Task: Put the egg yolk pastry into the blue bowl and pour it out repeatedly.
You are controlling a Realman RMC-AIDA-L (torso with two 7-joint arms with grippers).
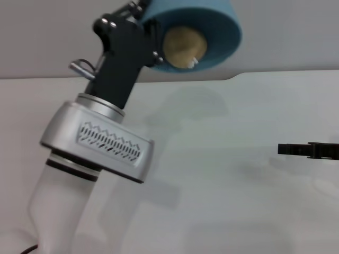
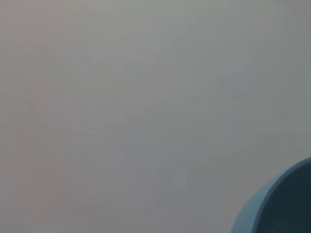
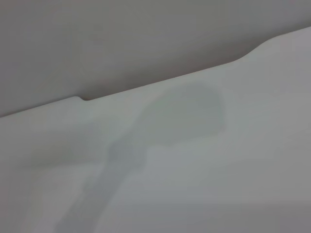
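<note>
Above white table (image 1: 222, 174), left gripper (image 1: 142, 33) clamping tipped blue bowl (image 1: 212, 32), egg yolk pastry (image 1: 183, 46) inside; right gripper (image 1: 307, 150) low, state unclear.

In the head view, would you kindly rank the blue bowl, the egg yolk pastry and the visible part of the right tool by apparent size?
1. blue bowl, raised and tipped by the left tool.
2. egg yolk pastry, inside it.
3. right tool: a thin sliver at the frame edge, longer than the pastry but covering less area; ranking unsure.

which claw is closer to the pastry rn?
Left. The left claw holds the tipped blue bowl up in the air with the egg yolk pastry inside it. The right claw sits low, far off to the right.
</note>
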